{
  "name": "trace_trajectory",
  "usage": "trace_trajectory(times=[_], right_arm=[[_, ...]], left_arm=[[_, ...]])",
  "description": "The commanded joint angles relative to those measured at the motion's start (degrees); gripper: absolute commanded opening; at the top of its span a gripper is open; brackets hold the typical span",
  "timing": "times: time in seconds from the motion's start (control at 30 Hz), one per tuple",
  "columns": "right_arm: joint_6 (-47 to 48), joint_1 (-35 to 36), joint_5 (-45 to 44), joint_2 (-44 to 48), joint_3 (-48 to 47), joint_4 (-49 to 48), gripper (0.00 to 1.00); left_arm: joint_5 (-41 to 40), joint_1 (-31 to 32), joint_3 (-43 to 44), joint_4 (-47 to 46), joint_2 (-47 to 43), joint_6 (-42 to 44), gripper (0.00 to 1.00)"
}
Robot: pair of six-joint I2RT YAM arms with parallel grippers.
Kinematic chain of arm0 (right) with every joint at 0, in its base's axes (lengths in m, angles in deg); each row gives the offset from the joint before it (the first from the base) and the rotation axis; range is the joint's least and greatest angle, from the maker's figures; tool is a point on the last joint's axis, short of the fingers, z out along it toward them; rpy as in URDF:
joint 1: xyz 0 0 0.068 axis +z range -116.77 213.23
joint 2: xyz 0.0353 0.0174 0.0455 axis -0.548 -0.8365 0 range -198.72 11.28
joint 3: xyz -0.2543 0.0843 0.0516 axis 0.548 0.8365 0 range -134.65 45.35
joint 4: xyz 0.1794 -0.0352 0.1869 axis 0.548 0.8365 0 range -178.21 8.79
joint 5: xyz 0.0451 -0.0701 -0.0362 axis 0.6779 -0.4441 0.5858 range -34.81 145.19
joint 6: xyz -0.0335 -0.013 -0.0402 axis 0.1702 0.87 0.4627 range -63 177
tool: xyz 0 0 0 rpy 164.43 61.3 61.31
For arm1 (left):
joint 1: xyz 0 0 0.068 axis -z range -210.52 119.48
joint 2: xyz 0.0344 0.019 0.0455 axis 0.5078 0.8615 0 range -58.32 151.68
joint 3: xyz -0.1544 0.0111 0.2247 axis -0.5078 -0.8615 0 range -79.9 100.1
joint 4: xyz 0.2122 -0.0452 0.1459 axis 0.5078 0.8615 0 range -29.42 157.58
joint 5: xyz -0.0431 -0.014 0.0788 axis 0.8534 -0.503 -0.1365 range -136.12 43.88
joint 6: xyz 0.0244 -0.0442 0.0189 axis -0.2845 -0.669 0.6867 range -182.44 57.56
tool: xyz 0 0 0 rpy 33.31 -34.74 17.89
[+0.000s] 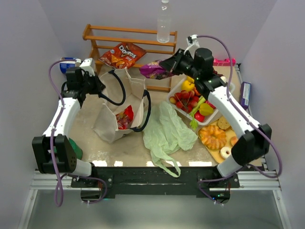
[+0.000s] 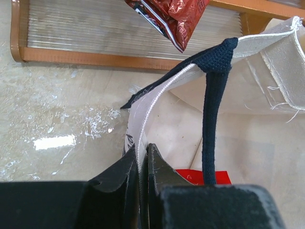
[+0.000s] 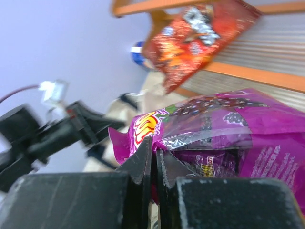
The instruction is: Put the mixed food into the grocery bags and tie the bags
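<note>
The beige fabric tote stands open left of centre, with a red snack packet inside it. My left gripper is shut on the tote's white rim, beside the black handle; the red packet shows below. My right gripper is shut on a purple snack packet, pinching its edge in the air in front of the rack. The pale green plastic bag lies flat in the middle. Toy fruit fills a white tray at the right.
A wooden rack at the back holds a red Doritos packet and a clear water bottle. A wooden board with pastries and an orange piece lies front right. A purple box leans at the right wall.
</note>
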Motion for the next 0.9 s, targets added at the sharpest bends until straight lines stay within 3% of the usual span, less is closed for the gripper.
trace_trajectory(times=[0.0,0.37,0.57,0.63,0.67,0.77,0.87], right_arm=[[4.5,5.6,-1.4,9.8,-1.0,-6.3,0.0],[2.9,20.1,0.1,8.3,-0.8,-6.6,0.0],[-1.1,22.5,1.3,5.3,3.4,-8.3,0.03],[-0.6,22.5,-0.3,4.6,3.4,-6.5,0.33],[-0.4,22.6,-0.4,4.6,3.3,-6.2,0.63],[0.1,22.3,-2.5,5.2,1.6,-3.9,0.89],[2.1,21.7,-8.8,6.0,-1.9,1.6,0.96]], left_arm=[[0.6,-0.5,-0.6,-1.9,-2.1,0.7,0.12],[0.8,-0.6,-0.9,-1.9,-2.1,0.7,0.11],[1.1,-0.5,-1.0,-2.0,-2.3,0.7,0.11],[1.3,-0.5,-1.1,-2.2,-2.3,0.5,0.11],[1.2,-0.5,-1.1,-2.1,-2.3,0.5,0.11],[1.1,-0.5,-1.1,-2.2,-2.3,0.6,0.11],[1.0,-0.6,-1.1,-2.1,-2.3,0.7,0.11]])
